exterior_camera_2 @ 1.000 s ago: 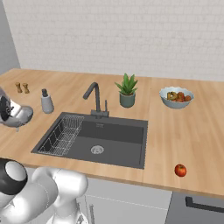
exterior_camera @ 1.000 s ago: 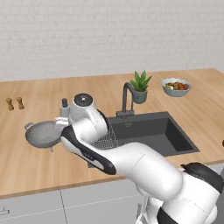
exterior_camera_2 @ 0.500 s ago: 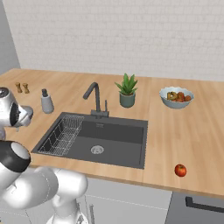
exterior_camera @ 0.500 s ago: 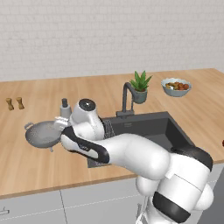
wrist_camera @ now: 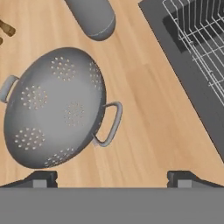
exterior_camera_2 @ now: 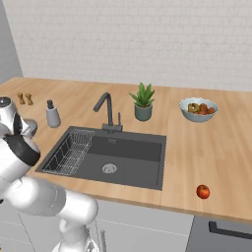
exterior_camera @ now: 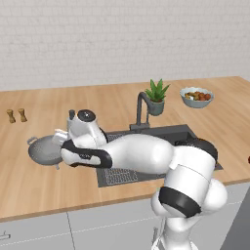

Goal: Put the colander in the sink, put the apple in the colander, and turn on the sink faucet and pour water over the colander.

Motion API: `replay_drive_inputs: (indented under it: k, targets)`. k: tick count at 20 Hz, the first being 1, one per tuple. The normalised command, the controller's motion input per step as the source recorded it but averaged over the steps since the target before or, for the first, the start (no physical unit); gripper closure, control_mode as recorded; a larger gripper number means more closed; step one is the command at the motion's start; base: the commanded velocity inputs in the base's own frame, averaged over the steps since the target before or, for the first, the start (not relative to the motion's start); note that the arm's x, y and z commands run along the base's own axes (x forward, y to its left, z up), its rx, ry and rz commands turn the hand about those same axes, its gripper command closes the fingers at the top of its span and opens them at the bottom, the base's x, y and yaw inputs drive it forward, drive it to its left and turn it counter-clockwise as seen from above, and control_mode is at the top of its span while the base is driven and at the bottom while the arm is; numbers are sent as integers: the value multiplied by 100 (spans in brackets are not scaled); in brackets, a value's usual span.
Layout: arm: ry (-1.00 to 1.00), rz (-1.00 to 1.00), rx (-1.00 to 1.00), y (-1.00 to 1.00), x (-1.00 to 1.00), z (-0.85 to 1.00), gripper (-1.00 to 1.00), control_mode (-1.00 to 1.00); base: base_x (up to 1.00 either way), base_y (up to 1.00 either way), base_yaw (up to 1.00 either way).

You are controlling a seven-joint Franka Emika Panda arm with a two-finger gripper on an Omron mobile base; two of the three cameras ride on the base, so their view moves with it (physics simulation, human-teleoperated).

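The round grey perforated metal colander (wrist_camera: 54,107) sits on the wooden table (wrist_camera: 153,118), left of the dark grey rectangular sink (exterior_camera: 146,141). The gripper (wrist_camera: 111,178) hangs above it, spread wide and empty; its near loop handle (wrist_camera: 109,124) lies just ahead, between the 2 fingertips (wrist_camera: 41,178).

The robot's arm has swung further left and its elbow has risen. Its gripper (wrist_camera: 112,177) now hangs wide open right above the colander (wrist_camera: 54,107). The colander has not moved.
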Motion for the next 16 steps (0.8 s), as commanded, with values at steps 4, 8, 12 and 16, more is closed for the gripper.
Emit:
replay_drive_inputs:
  k: [4, 8, 12, 16]
  targets:
    - [16, -8, 0, 22, 36, -21, -100, -100, 0, 0, 0]
    - [15, -8, 0, 14, 32, -27, -100, -100, 0, 0, 0]
    - [14, -7, 0, 16, 37, -28, -100, -100, 0, 0, 0]
    - [10, -6, 0, 18, 31, -33, -100, -100, 0, 0, 0]
